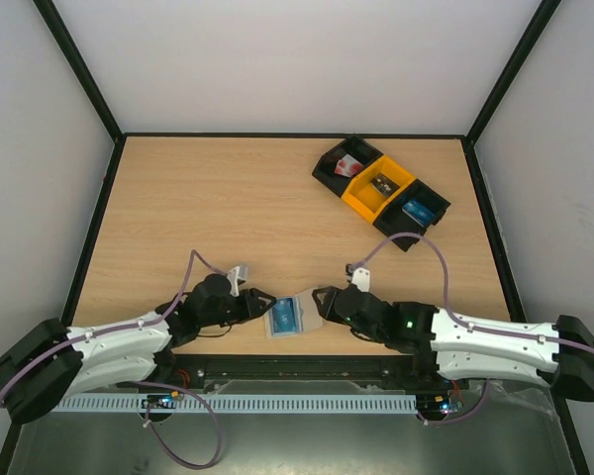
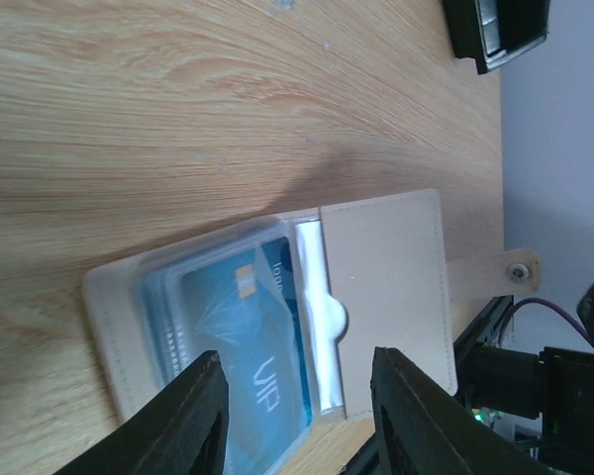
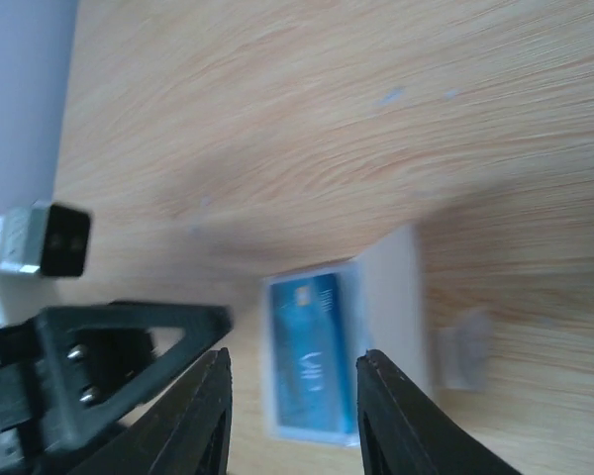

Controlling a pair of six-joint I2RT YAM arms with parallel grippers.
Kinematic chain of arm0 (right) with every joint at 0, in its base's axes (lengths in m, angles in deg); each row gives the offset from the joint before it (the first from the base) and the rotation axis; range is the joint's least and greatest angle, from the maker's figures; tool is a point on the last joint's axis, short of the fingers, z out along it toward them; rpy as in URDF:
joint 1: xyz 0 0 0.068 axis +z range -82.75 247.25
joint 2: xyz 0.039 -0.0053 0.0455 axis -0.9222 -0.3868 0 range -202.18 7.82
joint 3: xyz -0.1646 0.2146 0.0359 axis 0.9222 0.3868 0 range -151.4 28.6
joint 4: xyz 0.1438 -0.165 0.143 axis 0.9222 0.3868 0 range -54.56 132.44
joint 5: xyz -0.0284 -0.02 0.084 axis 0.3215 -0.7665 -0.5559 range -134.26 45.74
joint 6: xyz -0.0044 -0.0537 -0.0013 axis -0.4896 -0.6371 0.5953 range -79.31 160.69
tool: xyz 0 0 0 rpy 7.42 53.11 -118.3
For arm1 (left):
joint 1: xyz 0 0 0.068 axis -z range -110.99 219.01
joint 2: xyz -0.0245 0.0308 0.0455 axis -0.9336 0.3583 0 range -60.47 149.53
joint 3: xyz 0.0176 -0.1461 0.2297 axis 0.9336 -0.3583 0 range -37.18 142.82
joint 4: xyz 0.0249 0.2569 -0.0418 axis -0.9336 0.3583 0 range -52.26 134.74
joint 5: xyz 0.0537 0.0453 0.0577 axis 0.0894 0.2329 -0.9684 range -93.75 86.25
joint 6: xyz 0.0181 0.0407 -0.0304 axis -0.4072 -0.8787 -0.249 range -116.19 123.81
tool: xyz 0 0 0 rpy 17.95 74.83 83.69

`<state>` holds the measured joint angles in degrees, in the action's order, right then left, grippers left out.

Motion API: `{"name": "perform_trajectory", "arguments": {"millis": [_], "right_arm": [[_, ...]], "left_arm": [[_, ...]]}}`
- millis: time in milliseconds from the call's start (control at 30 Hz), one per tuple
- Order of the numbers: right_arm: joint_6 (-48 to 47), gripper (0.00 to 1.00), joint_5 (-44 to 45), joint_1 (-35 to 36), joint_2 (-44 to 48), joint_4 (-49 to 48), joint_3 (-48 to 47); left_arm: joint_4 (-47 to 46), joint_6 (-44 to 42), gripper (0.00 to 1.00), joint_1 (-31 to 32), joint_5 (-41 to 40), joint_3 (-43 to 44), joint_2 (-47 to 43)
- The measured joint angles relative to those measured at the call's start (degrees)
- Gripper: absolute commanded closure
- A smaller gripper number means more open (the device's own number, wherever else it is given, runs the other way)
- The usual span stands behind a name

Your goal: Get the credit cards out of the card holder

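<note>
The card holder point(image 1: 293, 317) lies flat near the table's front edge, between my two grippers. A blue credit card point(image 1: 285, 318) shows through its left pocket. In the left wrist view the card point(image 2: 247, 346), marked VIP, sits inside the translucent pocket, beside the holder's pale flap point(image 2: 386, 287) with its tab point(image 2: 500, 267). My left gripper point(image 2: 302, 416) is open, its fingers straddling the holder's near edge without touching it. My right gripper point(image 3: 295, 416) is open just short of the holder point(image 3: 391, 297) and the card point(image 3: 312, 356). In the top view the left gripper point(image 1: 262, 305) and right gripper point(image 1: 322, 300) flank the holder.
A row of three bins stands at the back right: a black one point(image 1: 339, 156) with a red-and-white item, a yellow one point(image 1: 364, 198) with a small dark item, a black one point(image 1: 431, 198) holding a blue card point(image 1: 417, 211). Black frame rails border the table.
</note>
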<state>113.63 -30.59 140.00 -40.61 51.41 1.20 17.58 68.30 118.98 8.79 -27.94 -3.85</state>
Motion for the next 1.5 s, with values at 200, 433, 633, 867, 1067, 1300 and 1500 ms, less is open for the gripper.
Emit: {"name": "perform_trajectory", "arguments": {"millis": [200,433,633,867,1067,1300,1500], "right_arm": [[-3.8,0.77,-7.5,0.0,-10.3,-8.6,-3.5],[-6.8,0.78,-10.7,0.0,-19.5,-14.1,-3.6],[-8.6,0.78,-10.7,0.0,-23.3,-18.3,-0.5],[-8.7,0.77,-11.4,-1.3,-24.8,-23.3,5.7],[-8.5,0.77,-13.1,-1.9,-26.4,-30.6,9.0],[-8.3,0.79,-14.8,-2.1,-27.2,-34.1,9.6],[-8.3,0.81,-15.3,-2.3,-27.1,-34.8,9.0]], "left_arm": [[-2.7,-1.1,0.61,0.0,1.6,1.8,4.2],[-2.1,-0.4,0.61,0.2,0.4,1.3,1.4],[-1.0,0.3,0.61,0.2,-0.6,-1.4,-2.3],[-1.4,0.2,0.63,0.2,-0.7,-1.9,-2.1],[-3.5,0.0,0.67,0.2,-0.5,-2.6,2.5],[-4.2,-0.4,0.75,0.2,-0.5,-2.9,5.8],[-2.6,-1.1,0.80,0.2,-1.7,-2.8,5.9]]}}
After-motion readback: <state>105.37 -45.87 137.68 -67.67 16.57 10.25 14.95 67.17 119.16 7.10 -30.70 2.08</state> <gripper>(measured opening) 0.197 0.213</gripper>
